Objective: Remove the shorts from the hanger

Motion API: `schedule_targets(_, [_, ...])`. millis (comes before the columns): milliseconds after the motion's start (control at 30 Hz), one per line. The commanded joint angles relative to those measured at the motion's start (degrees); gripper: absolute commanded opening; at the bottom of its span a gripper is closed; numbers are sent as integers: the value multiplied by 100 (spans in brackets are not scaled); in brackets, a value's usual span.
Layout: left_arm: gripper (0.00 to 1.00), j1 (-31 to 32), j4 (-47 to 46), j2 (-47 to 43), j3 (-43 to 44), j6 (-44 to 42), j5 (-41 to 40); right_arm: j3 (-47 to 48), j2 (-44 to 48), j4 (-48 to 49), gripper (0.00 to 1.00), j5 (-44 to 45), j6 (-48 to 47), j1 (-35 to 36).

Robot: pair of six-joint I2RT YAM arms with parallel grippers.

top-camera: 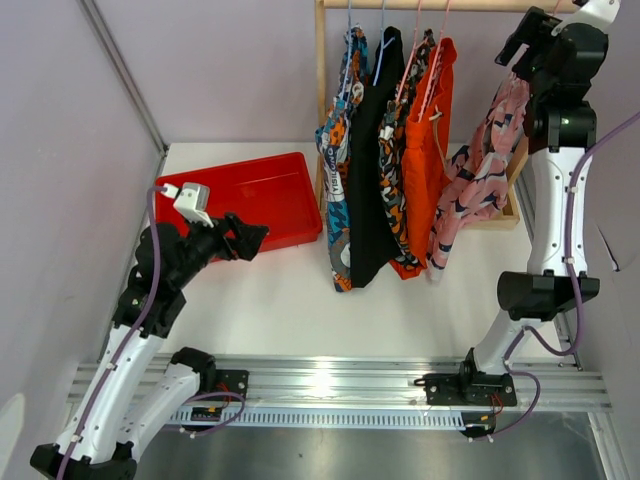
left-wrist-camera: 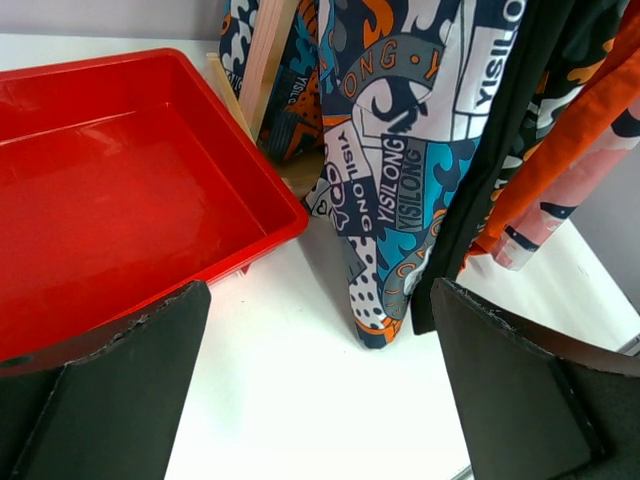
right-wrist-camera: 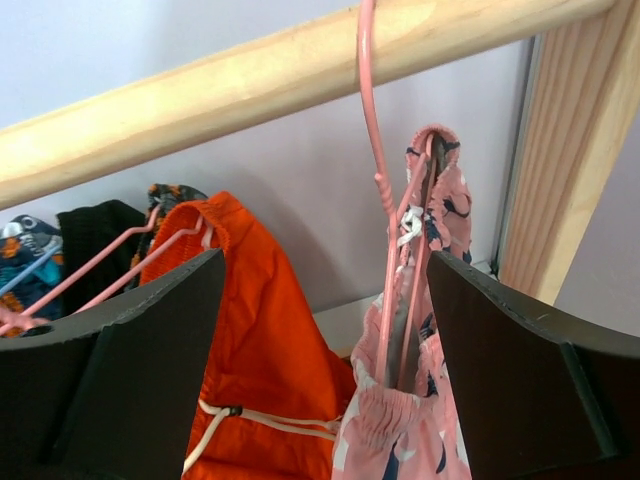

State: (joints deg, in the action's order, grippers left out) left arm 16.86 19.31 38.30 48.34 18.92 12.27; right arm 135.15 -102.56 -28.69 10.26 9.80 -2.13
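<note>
Five pairs of shorts hang on a wooden rail [top-camera: 450,4]: blue printed [top-camera: 338,190], black [top-camera: 372,170], orange-black-white blotched [top-camera: 398,150], plain orange [top-camera: 426,150] and pink printed [top-camera: 485,175] at the right end. My right gripper [top-camera: 522,45] is open, high up at the pink pair's hanger. In the right wrist view the pink hanger [right-wrist-camera: 375,200] and the pink waistband [right-wrist-camera: 410,430] lie between the open fingers, nearer the right one, with the orange shorts [right-wrist-camera: 260,340] to the left. My left gripper [top-camera: 245,238] is open and empty, well above the table, facing the blue shorts [left-wrist-camera: 410,150].
A red tray [top-camera: 255,195] sits empty on the table left of the rack, and it also shows in the left wrist view [left-wrist-camera: 110,190]. The rack's wooden upright [right-wrist-camera: 570,150] stands just right of the pink hanger. White tabletop [left-wrist-camera: 300,380] lies under the left gripper.
</note>
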Motion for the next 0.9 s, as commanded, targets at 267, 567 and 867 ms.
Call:
schedule_targets(267, [99, 19, -376, 2, -175, -125, 109, -392, 26, 205, 87, 705, -216, 178])
schedule_targets(567, [99, 19, -305, -60, -254, -160, 56, -832, -53, 302, 81, 1189, -224, 125])
schedule_targets(867, [99, 19, -367, -7, -422, -134, 56, -500, -387, 496, 41, 1101, -277, 108])
